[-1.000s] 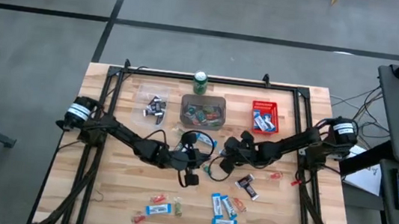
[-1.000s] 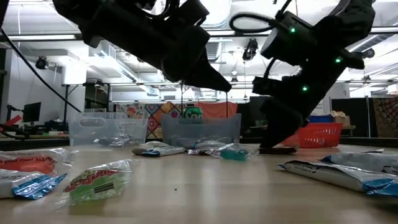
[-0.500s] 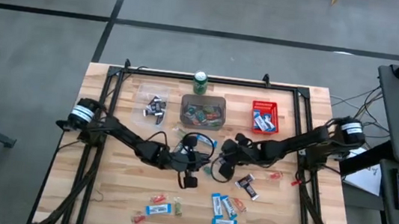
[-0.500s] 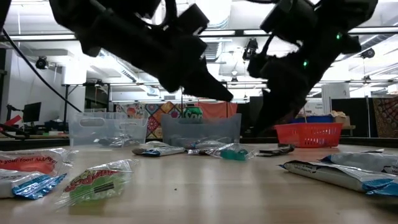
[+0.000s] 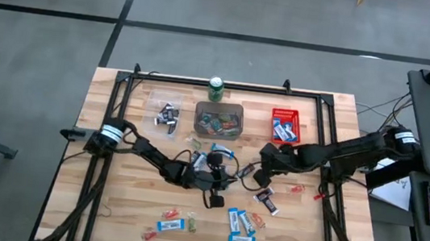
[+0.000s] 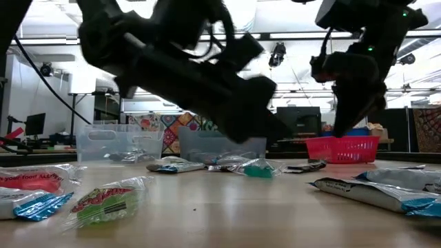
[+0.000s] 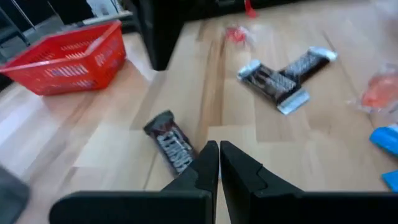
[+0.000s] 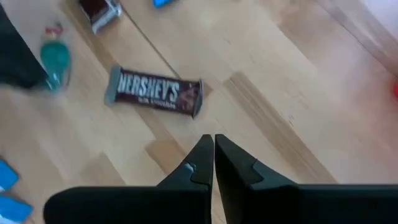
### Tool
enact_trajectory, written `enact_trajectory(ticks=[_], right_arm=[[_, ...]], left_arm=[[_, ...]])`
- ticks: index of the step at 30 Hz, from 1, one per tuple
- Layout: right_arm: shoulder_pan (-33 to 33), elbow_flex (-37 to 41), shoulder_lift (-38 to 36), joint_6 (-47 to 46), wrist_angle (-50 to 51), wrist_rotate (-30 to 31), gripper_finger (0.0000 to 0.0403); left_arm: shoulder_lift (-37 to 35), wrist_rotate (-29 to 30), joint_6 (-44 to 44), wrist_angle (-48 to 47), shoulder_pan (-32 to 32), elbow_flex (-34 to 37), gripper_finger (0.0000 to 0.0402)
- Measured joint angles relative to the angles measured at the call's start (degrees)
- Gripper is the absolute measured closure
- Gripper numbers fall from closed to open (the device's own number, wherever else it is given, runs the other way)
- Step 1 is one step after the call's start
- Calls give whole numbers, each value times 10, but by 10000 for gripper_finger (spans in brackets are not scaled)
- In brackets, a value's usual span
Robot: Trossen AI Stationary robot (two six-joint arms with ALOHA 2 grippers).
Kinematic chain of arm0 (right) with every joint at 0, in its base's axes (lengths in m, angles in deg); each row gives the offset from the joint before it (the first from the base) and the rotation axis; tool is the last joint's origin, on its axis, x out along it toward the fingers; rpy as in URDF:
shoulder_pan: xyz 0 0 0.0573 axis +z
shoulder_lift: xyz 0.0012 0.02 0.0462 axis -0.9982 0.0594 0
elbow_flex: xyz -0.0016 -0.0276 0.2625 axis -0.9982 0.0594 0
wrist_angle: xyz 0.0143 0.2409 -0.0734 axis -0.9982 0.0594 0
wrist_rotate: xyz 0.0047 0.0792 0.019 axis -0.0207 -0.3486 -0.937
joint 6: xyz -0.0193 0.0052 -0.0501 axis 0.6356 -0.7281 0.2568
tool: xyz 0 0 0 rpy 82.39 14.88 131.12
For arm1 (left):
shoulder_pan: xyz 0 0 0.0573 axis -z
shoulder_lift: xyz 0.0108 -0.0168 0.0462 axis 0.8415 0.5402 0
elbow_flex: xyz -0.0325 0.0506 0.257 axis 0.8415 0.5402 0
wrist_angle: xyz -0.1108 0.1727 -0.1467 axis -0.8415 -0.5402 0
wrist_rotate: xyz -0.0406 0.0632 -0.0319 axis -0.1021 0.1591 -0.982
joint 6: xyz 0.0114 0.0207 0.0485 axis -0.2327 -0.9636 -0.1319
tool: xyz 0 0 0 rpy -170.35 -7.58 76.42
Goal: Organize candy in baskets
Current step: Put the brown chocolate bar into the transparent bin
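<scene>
Candy lies scattered across our wooden counter (image 5: 125, 199). Along the far edge we have 3 baskets: the clear plastic bin (image 5: 166, 115), the grey translucent bin (image 5: 218, 120) and the red slotted basket (image 5: 285, 125). Our left end effector (image 5: 220, 188) sits mid-counter, fingers pressed together and empty, just beside the dark brown Hershey's mini bar (image 8: 154, 89). Our right end effector (image 5: 261, 170), also closed on nothing, hovers in front of the red basket. Blue-and-white mini bars (image 5: 240, 224) crowd the near edge; the counter's left side offers open room.
</scene>
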Motion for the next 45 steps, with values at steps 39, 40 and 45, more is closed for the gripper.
enact_trajectory(ticks=[39, 40, 45], right_arm=[[-51, 4, 156, 26, -185, -87, 242], [-51, 4, 160, 29, -195, -93, 243], [-51, 5, 163, 41, -211, -95, 258]], left_arm=[[60, 2, 48, -82, -26, -41, 401], [60, 2, 48, -82, -26, -41, 401], [60, 2, 50, -84, -25, -40, 401]])
